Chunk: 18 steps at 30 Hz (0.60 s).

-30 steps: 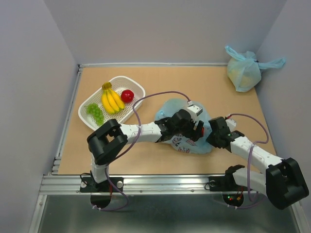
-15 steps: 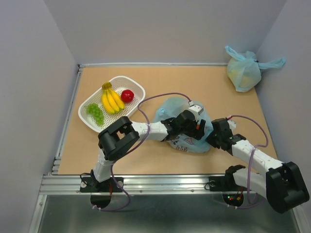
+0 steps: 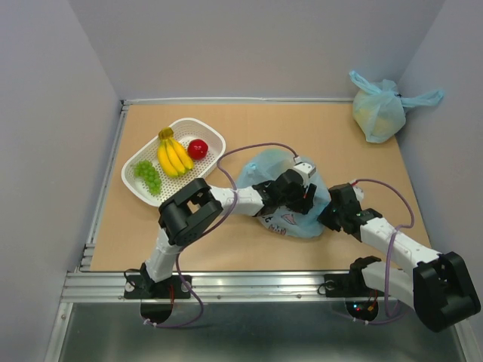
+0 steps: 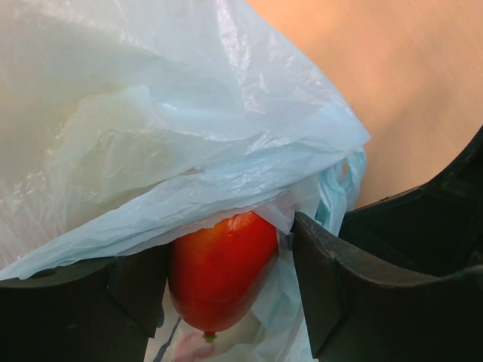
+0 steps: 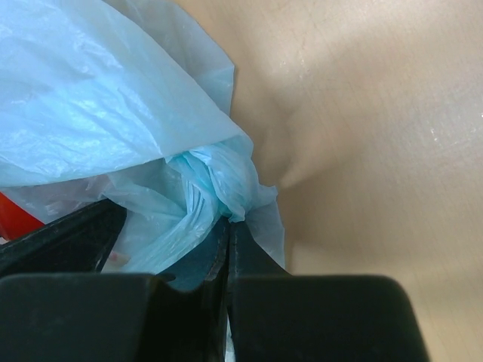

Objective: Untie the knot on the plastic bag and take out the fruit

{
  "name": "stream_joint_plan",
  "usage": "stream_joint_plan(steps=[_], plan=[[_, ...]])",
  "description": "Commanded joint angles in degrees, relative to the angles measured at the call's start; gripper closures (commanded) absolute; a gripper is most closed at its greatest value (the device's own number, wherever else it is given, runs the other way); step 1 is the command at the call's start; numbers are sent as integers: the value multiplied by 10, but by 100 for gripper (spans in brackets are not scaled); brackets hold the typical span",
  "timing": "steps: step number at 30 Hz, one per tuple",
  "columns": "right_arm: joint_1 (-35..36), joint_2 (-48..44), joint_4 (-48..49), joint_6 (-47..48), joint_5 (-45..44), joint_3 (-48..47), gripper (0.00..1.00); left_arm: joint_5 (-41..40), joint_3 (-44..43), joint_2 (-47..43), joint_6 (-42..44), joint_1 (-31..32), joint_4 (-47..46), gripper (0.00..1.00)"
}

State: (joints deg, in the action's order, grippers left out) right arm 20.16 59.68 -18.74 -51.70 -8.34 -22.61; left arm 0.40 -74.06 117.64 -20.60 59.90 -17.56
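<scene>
The table (image 3: 302,124) is mostly bare wood. The bag (image 3: 264,167) lies near its middle, just ahead of the arms. From above, the left arm's wrist covers the centre of the bag and the right arm's wrist covers its right edge, so only its upper lobe and lower rim show. There is a reddish print on the lower rim, too small and crumpled to read.

A plain bag (image 3: 377,113) sits tied in the far right corner, well apart. Something yellowish shows through its film, but what it is cannot be told.

At the left a white basket (image 3: 200,170) holds bananas (image 3: 172,154), grapes (image 3: 149,175) and an apple (image 3: 198,148).

The left gripper (image 4: 226,253) reaches into the bag's mouth and holds its open fingers around the fruit (image 4: 223,279), which is orange-red. One finger is against the fruit's side, with a fold of film lying between the fruit and the other finger. The top of the fruit is tucked under the film, and the frame cuts off the finger bases. A pink smudge of print below the fruit is unreadable.

The right gripper (image 5: 228,237) has its fingers pressed together on a twisted wad at the bag's edge, close to the table. Whether that wad is a tie or only gathered film cannot be made out. A red sliver shows at the left border of the right wrist view.
</scene>
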Motion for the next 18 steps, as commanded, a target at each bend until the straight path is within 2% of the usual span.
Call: stream_joint_plan(steps=[1, 11, 18], plan=[[-2, 2, -18, 15, -13, -2, 99, 27, 43, -55, 23, -15, -4, 29], [-2, 36, -17, 27, -25, -21, 99, 29, 145, -107, 28, -73, -5, 31], [-2, 43, -17, 40, -29, -32, 99, 33, 144, -132, 49, -94, 14, 21]])
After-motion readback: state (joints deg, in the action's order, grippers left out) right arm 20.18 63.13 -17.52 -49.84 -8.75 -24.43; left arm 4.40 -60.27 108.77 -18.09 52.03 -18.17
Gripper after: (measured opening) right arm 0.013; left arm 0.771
